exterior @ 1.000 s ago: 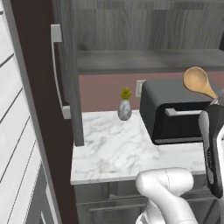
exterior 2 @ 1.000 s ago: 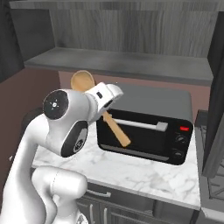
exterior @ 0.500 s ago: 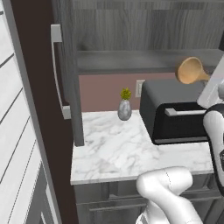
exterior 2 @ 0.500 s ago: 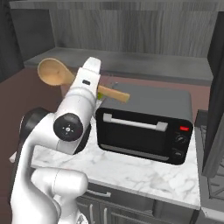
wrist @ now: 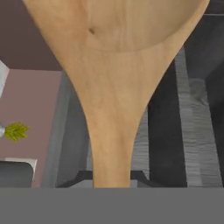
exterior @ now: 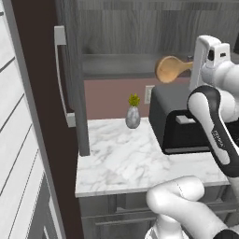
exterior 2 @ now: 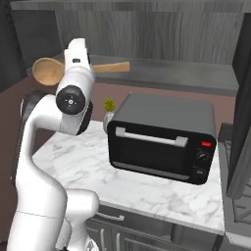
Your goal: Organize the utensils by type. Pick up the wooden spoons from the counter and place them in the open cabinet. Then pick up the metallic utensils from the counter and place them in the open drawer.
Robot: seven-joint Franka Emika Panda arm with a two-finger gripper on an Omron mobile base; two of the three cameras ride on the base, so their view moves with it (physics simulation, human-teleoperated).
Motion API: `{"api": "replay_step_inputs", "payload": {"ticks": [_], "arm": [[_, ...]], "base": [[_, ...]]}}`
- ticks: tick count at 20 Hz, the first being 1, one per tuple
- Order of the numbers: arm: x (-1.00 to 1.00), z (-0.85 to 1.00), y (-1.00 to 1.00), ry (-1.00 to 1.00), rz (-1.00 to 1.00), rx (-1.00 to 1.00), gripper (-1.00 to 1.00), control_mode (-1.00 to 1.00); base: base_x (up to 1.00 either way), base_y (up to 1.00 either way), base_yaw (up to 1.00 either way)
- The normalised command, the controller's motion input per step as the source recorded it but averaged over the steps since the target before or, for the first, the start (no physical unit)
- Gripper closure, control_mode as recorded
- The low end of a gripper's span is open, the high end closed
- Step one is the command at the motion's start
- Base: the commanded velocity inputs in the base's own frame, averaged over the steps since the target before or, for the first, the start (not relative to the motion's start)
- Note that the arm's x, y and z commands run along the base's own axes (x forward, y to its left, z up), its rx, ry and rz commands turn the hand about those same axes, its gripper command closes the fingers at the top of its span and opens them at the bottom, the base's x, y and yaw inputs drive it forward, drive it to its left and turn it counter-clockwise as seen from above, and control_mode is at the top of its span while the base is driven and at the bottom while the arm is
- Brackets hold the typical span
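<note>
Dark grey wood-grain fills the background above the marble counter (exterior: 121,163), with the open cabinet's shelf (exterior 2: 186,73) at hand height. My gripper (exterior 2: 78,61) is clamped narrowly on the large wooden spoon (exterior 2: 49,71), jaws hidden behind the hand; the spoon lies level, bowl (exterior: 169,69) just before the shelf's front edge. I judge this the first step, the carry to the cabinet. Next I must push forward over the shelf, lower, then release. Below, a black toaster oven (exterior 2: 164,139) sits by the counter's back edge, a small potted plant (exterior: 133,112) beside it.
</note>
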Motion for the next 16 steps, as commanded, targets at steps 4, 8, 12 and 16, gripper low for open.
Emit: {"api": "replay_step_inputs", "payload": {"ticks": [4,8,12,16], "arm": [[0.60,0.28,0.13,0.47,0.08,-0.20,1.00,-1.00],[0.55,0.06,0.17,0.12,0.03,-0.05,1.00,-1.00],[0.48,-0.04,0.14,0.03,0.00,0.00,1.00,-1.00],[0.45,-0.13,0.17,-0.02,0.00,0.00,1.00,-1.00]], "base": [[0.00,0.00,0.00],[0.00,0.00,0.00],[0.00,0.00,0.00],[0.00,0.00,0.00]]}}
